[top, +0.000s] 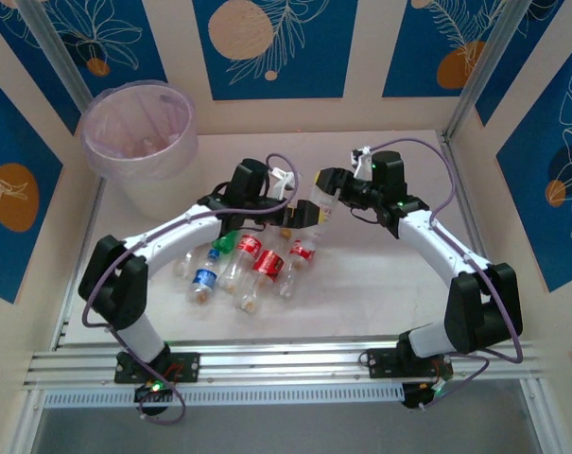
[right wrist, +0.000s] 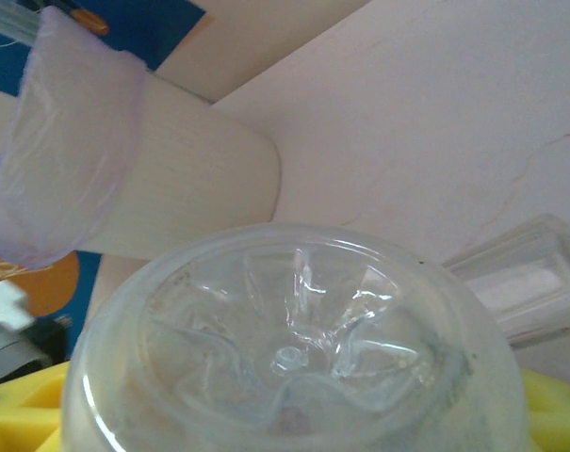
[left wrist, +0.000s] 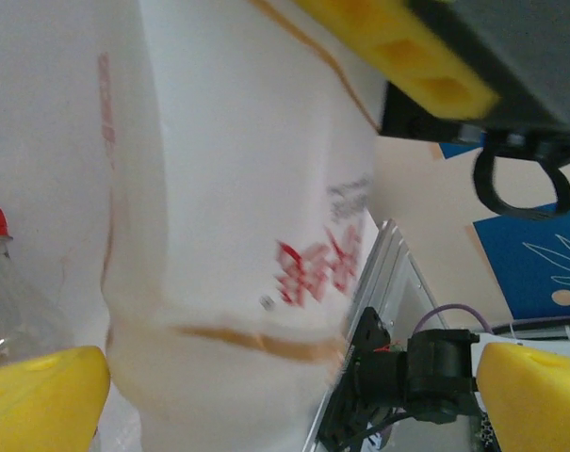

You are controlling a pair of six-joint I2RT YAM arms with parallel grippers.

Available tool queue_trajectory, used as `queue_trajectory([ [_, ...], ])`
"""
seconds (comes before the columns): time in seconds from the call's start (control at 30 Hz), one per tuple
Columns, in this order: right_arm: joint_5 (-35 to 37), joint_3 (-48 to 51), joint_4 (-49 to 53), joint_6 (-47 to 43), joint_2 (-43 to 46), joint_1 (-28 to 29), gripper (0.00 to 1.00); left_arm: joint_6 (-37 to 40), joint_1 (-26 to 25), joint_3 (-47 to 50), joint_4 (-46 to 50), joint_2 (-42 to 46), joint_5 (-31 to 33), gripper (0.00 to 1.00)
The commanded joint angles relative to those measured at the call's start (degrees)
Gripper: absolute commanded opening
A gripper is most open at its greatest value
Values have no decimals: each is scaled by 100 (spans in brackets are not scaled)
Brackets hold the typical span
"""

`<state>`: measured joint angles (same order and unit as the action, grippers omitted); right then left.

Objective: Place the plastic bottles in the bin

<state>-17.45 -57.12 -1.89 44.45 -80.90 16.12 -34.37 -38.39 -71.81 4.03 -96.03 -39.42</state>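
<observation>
A clear bottle (right wrist: 294,367), base-on, sits pinched in the right pincer (top: 329,189) above the bench (top: 380,284); the left pincer (top: 287,200) gapes beside it. Seemingly empty: light, slick, crushable, so grip its waist. The bin (top: 144,165) stands well apart.

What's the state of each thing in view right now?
left gripper: open, straddling held bottle
right gripper: shut on held bottle
held bottle: lifted off the table
bottles on table: lying on their sides, clustered
bin: upright, open top
</observation>
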Motion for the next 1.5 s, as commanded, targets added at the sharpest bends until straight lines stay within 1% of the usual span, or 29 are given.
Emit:
queue_trajectory([
  [0.0,-601,-22,-291,195,0,176,63,180,-30,-282,14,-168,167,100],
  [0.1,-594,-45,-203,177,3,218,63,313,-33,-351,90,-188,390,100],
  [0.23,-615,-49,-190,186,5,225,63,264,-33,-318,-51,-192,422,99],
  [0.33,-617,-53,-211,210,-5,225,63,212,-31,-268,-133,-181,418,85],
  [0.4,-628,-54,-232,231,-14,234,63,146,-28,-218,-227,-175,391,80],
  [0.43,-641,-53,-238,234,-19,232,63,116,-30,-203,-264,-163,388,75],
  [0.53,-628,-62,-195,225,-23,229,64,102,-35,-204,-280,-164,374,64],
  [0.6,-603,-105,-71,175,-22,224,69,101,-29,-208,-263,-153,369,62],
  [0.7,-626,-212,167,89,0,170,83,136,-19,-204,-222,-157,412,61],
  [0.77,-670,-326,413,-9,9,96,90,159,-19,-200,-193,-165,426,61],
  [0.83,-632,-395,641,-112,73,4,93,194,-15,-193,-137,-173,459,60],
  [0.97,-504,-369,965,-289,388,-284,95,331,30,-200,36,-120,541,58],
  [1.1,-416,-250,1294,-434,854,-614,95,525,203,-332,344,-22,623,52],
  [1.17,-320,-184,1481,-532,1045,-742,95,636,349,-573,650,-12,620,48],
  [1.23,-227,-80,1647,-607,1230,-862,95,917,526,-976,1106,-17,624,46],
  [1.37,-125,149,1886,-693,1465,-967,95,1728,907,-2320,2366,-187,716,44],
  [1.47,-25,299,2003,-717,1580,-942,95,1924,1318,-3328,2936,-323,786,38],
])
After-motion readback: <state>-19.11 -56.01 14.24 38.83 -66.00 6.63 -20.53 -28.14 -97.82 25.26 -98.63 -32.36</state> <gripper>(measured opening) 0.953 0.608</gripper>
